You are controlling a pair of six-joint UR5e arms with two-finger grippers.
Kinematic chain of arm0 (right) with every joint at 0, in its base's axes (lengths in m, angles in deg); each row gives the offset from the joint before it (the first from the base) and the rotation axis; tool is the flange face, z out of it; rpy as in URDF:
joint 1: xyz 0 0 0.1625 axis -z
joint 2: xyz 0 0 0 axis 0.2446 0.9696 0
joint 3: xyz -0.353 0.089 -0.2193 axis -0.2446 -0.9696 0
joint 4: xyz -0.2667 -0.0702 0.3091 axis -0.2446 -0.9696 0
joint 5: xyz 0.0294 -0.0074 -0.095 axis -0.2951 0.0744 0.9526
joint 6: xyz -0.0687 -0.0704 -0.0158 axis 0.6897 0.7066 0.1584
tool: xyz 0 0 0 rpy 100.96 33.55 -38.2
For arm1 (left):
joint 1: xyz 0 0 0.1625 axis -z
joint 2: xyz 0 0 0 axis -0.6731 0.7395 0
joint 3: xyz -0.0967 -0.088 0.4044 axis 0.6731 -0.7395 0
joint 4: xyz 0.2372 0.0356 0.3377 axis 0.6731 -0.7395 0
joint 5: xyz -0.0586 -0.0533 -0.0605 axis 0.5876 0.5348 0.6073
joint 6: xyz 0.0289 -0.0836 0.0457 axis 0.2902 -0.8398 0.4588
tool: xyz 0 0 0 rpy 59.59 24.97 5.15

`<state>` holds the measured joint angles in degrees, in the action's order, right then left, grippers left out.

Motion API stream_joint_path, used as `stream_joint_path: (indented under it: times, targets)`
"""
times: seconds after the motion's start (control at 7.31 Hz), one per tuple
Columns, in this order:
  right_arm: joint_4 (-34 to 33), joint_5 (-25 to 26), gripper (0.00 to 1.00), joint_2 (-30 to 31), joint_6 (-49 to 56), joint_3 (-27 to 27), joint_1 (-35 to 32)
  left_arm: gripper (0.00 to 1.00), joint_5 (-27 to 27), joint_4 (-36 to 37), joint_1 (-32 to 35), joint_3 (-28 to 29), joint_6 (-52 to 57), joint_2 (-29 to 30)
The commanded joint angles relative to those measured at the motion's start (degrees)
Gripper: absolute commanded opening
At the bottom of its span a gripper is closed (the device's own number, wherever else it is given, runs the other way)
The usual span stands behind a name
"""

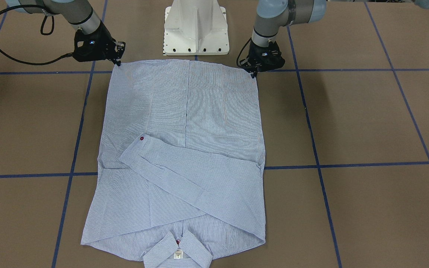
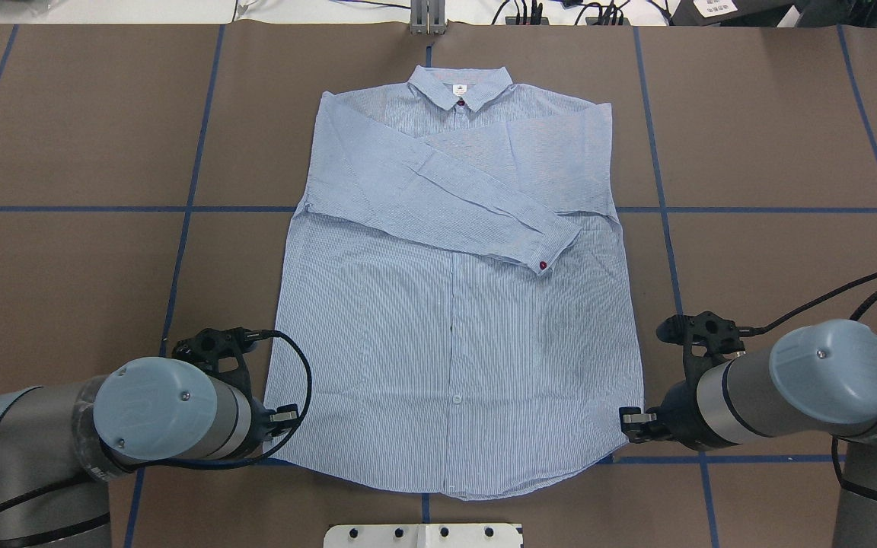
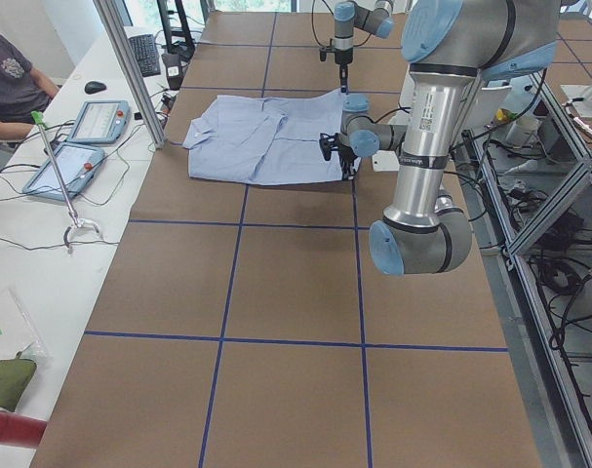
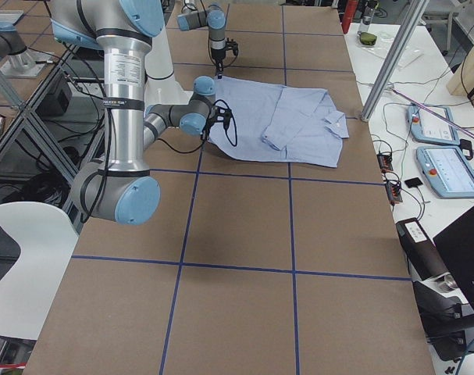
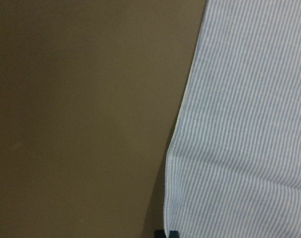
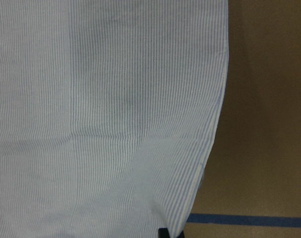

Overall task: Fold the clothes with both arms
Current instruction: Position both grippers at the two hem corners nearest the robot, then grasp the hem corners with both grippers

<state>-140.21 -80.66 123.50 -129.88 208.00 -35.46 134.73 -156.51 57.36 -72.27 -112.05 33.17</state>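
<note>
The light blue-and-white fine-striped long-sleeved button shirt [image 2: 454, 327] lies flat, front side up, in the middle of the brown table [image 2: 65, 274]. Its collar [image 2: 460, 84] is on the side far from the robot, and its rounded hem is on the near side, close to the white pedestal base [image 2: 423, 535]. Both sleeves are laid across the chest. The upper one runs slantwise from the shoulder on the robot's left and ends in a cuff [image 2: 553, 255] with a red button. The sleeve step therefore looks done, and I judge that the next fold is hem toward collar.

This explains where the arms are. The black two-finger left gripper [image 2: 286, 417] is low at the hem's left corner and the black two-finger right gripper [image 2: 631, 418] is low at the hem's right corner. They are placed symmetrically, so both corners can rise together without skewing the cloth. Each wrist camera shows only a dark fingertip at the very edge of the cloth (the rest is out of its frame). Both grippers' jaws stand closed, and the cloth is pinched between them.

The fabric looks thin, with soft creases near the corners and on the sleeves. The button line runs straight down the middle, roughly square to the blue tape lines [image 2: 103, 208].
</note>
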Motion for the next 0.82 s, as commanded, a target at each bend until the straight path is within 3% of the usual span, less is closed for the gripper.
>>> stream_joint_path:
  times: [0.0,0.41,0.68]
  targets:
    - [0.26,-7.54,0.00,-0.32,0.16,1.89,-3.37,0.00,0.13,4.35,0.07,-5.88,0.02,0.21]
    - [2.52,-18.53,0.00,0.20,0.51,4.71,-8.90,0.00,0.56,5.60,-0.02,-10.21,0.02,-0.14]
    - [4.74,-20.86,0.00,2.31,0.60,4.28,-11.04,0.00,0.65,5.60,-0.02,-10.13,0.19,-0.40]
